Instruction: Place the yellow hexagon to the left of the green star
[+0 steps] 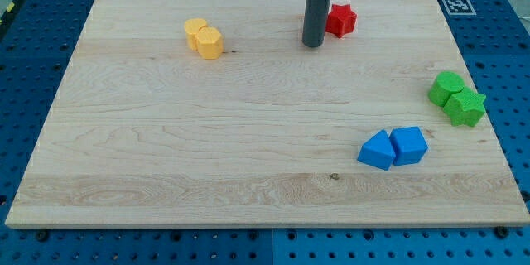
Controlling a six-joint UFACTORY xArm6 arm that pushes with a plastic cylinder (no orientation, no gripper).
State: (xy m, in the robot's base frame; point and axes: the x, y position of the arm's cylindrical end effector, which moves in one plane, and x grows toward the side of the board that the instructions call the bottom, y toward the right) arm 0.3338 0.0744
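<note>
Two yellow blocks touch at the view's upper left: one [195,30] behind, and a yellow hexagon [209,43] in front of it. A green star [465,107] lies at the view's right edge, touching a second green block [447,88] just above it. My tip [312,45] rests on the board near the top centre, just left of a red star [340,20]. The tip is well right of the yellow blocks and far left of the green ones, touching none of them.
Two blue blocks touch at the lower right: a triangular one [378,151] and a squarish one [409,145]. The wooden board [166,149] sits on a blue perforated table. A fiducial marker [456,5] lies off the board's top right corner.
</note>
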